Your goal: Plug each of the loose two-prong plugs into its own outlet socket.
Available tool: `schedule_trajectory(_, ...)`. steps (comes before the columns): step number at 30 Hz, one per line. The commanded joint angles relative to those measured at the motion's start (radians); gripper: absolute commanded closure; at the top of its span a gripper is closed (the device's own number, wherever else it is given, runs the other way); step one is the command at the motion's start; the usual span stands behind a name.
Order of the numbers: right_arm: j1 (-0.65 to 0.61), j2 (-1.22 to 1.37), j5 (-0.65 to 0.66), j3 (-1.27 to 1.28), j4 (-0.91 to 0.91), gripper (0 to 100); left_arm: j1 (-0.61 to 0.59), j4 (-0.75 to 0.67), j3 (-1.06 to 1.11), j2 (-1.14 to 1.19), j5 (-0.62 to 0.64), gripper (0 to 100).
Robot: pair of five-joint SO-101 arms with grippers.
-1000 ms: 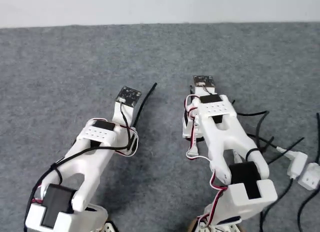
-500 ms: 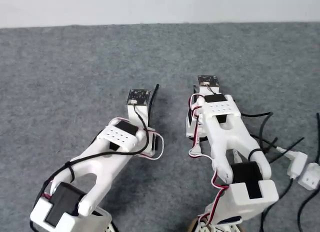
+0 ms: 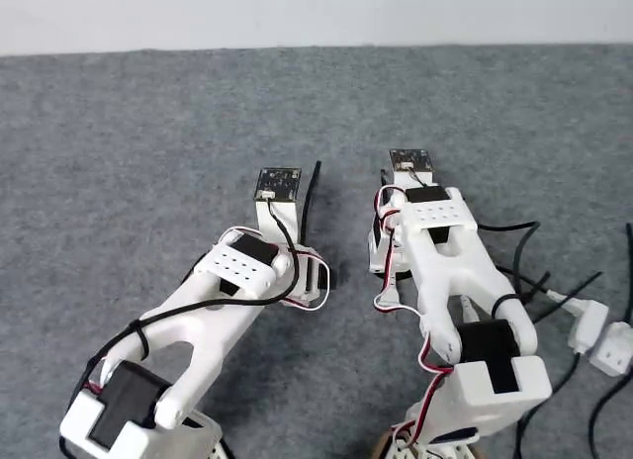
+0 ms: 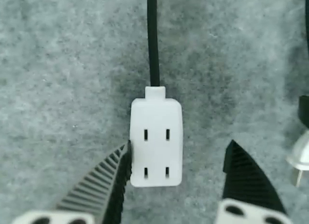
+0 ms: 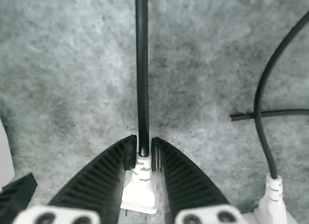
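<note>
Nearest the bases, beside the right arm, a spare white plastic plug [image 3: 587, 322] on a black cable is seen lying on the grey felt-covered table [image 3: 138, 133]. Farther out, the right gripper [image 5: 142, 143] is pressed together on a white two-prong plug with a black cord [image 5: 139, 188], which is pinched at its neck with the cord leading away from the wrist. Alongside, the left gripper [image 4: 179, 147] is spread around a white rectangular two-socket outlet block [image 4: 156, 137]; one finger touches its edge and the other stands apart. Beyond, the block's own black lead [image 4: 152, 35] runs off across the felt. The step in hand is judged to be letting go of the block. Next, the spread jaws would need closing on it, so that the held plug can be turned and its prongs lined up with one slot pair.
</note>
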Motion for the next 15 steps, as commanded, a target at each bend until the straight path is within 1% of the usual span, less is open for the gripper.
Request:
schedule_trajectory(1, 0.001, -0.062, 0.012, -0.029, 0.008, 99.1, 0.008, 0.069, -0.036, -0.026, -0.031, 70)
schedule_trajectory(3, 0.001, -0.068, 0.032, -0.035, 0.013, 99.1, -0.006, 0.11, -0.039, -0.069, -0.066, 70)
schedule_trajectory(6, 0.001, -0.128, 0.044, -0.034, 0.019, 99.1, -0.061, 0.175, -0.027, -0.209, -0.135, 72)
schedule_trajectory(9, 0.005, -0.22, 0.049, -0.021, 0.048, 99.1, -0.189, 0.213, -0.008, -0.399, -0.279, 81)
schedule_trajectory(11, -0.001, -0.288, 0.074, -0.018, 0.082, 99.1, -0.258, 0.178, 0.044, -0.5, -0.347, 86)
schedule_trajectory(13, -0.016, -0.354, 0.092, -0.023, 0.117, 99.1, -0.264, 0.157, 0.099, -0.511, -0.407, 90)
schedule_trajectory(15, -0.044, -0.427, 0.098, -0.023, 0.142, 99.1, -0.252, 0.153, 0.13, -0.454, -0.468, 93)
